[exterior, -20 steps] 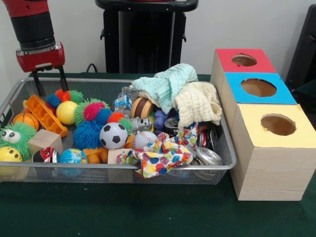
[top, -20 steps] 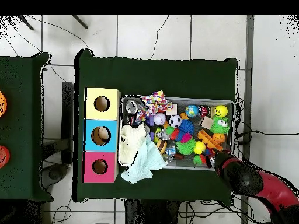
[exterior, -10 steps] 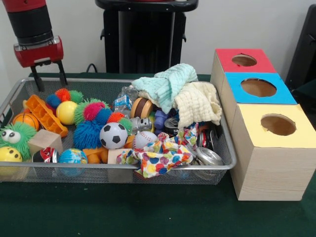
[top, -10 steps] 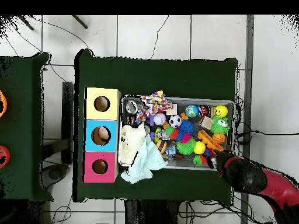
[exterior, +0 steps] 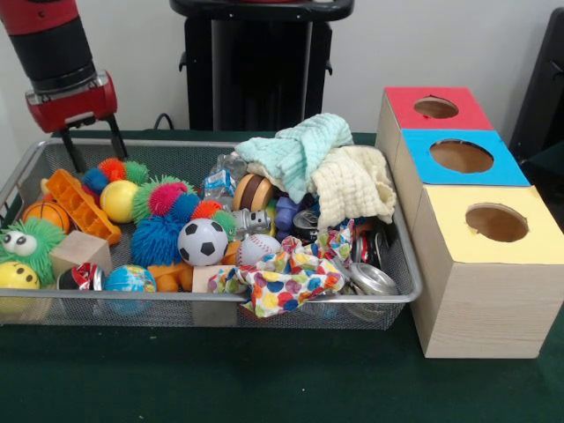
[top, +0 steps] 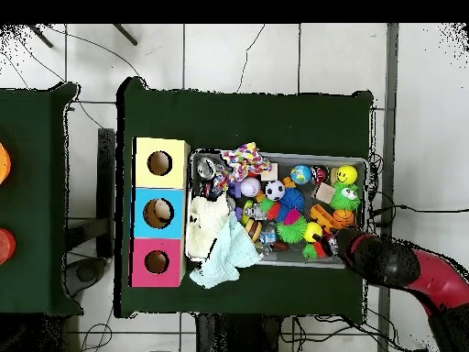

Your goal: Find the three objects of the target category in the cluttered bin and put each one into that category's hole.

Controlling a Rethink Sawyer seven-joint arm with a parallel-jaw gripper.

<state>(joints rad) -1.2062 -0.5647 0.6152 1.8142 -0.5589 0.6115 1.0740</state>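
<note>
End effector: the red-and-black end effector (exterior: pixel 91 145) is hovering spread and empty over the wire-mesh bin's (exterior: pixel 401 264) far left corner.
Targets: unclear which; toys are filling the bin.
Progress: seemingly just starting; sorting is remaining.

Bin (exterior: pixel 401 264) packed; cloths (exterior: pixel 326 167) cover right end; holes (exterior: pixel 496 222) unobstructed.

The front camera sat raised and close, angled down at the bin (exterior: pixel 388 291) and boxes (exterior: pixel 480 256) across the table. The overhead camera looked straight down from high up. Both showed the bin and boxes.
</note>
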